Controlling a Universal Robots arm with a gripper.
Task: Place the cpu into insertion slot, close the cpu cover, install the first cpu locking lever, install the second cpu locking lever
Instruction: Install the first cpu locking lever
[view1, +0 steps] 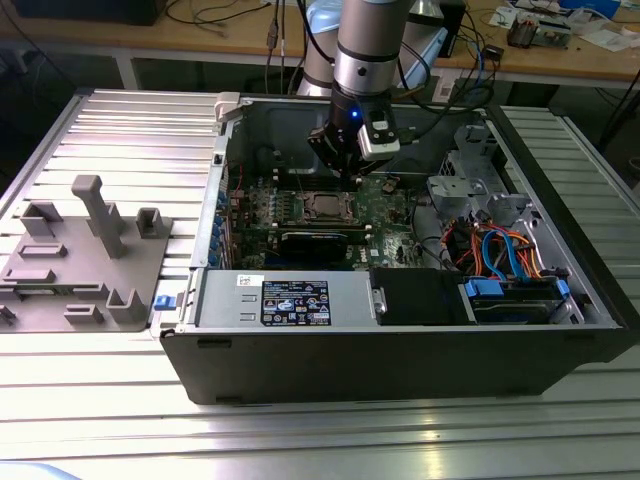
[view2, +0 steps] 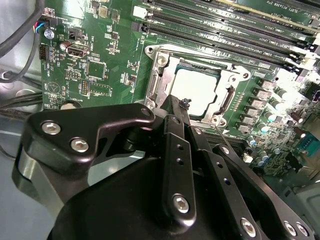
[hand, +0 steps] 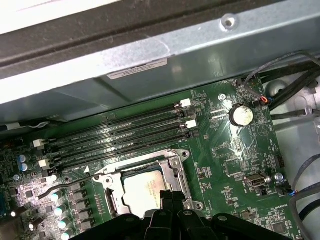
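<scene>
While the gripper is holding its fingers together at the edge of the cpu cover, the cpu is lying in the insertion slot, one corner hiding behind the gripper.

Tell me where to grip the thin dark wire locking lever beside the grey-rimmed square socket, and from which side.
Grip the thin dark wire locking lever at its hooked free end, which in the first wrist view reaches out past the grey-rimmed square socket over the row of silver-topped capacitors. Probably come down on that side, pinching across the wire; nearer the socket it hugs the frame.
</scene>
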